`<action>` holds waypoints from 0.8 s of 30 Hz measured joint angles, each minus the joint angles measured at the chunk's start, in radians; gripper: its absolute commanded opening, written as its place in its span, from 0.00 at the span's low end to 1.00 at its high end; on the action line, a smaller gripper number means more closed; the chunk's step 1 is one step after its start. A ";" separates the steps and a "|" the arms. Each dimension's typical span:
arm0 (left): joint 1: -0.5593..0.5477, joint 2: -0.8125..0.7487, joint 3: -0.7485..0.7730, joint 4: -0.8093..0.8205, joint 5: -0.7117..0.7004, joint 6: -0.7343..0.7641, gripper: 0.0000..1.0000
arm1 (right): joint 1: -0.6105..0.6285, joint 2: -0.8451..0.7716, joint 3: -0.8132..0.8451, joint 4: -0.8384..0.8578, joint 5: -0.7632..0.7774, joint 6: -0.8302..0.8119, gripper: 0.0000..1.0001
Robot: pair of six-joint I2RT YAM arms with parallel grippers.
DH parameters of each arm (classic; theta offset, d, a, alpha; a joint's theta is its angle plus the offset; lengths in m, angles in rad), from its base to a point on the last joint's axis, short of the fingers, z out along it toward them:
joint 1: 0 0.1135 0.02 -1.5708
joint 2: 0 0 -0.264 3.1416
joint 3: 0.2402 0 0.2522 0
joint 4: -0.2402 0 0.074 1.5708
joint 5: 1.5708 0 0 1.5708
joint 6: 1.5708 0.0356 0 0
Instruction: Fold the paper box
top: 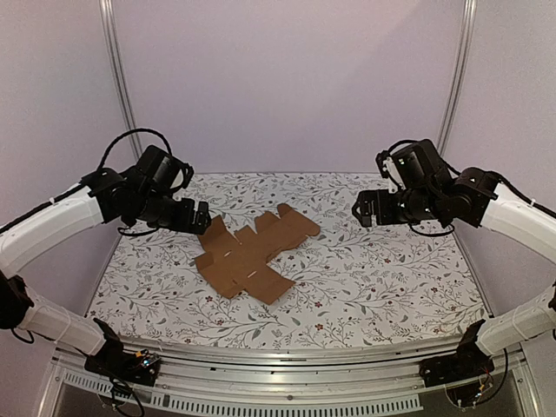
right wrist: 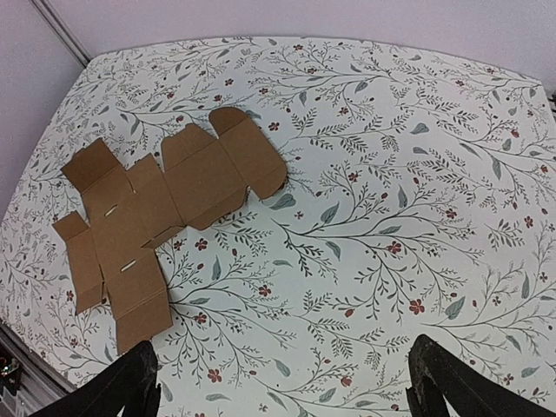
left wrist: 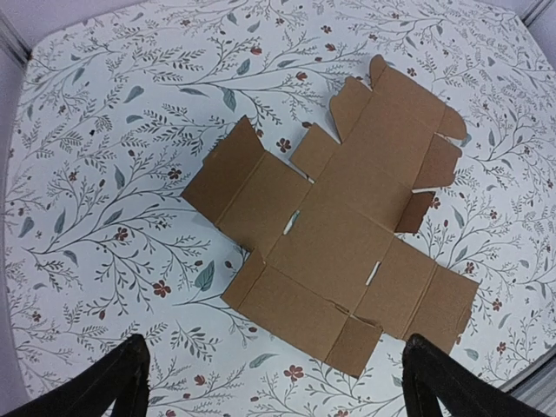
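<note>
Cardboard paper box (top: pixel 254 254), flat toward the table's left edge: likely light, stiff; grip outer flaps. Left gripper (top: pixel 201 217) and right gripper (top: pixel 360 208) released.

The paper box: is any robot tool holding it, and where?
No, nothing is held. The paper box lies flat on the table, and the left tool and right tool are both open, up off it.
</note>
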 measured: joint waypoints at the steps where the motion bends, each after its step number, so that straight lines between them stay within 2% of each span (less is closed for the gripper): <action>1: 0.000 -0.002 -0.001 -0.003 -0.003 -0.008 0.99 | 0.000 -0.015 0.000 -0.003 0.008 0.000 0.99; 12: 0.000 -0.107 -0.135 -0.006 -0.003 -0.172 1.00 | 0.000 -0.071 -0.020 -0.048 0.076 -0.031 0.99; 17: 0.024 -0.189 -0.251 0.032 0.074 -0.274 0.99 | 0.000 -0.093 -0.037 -0.048 0.084 -0.039 0.99; 24: 0.058 -0.327 -0.470 0.177 0.219 -0.457 0.97 | 0.000 -0.094 -0.056 -0.048 0.086 -0.039 0.99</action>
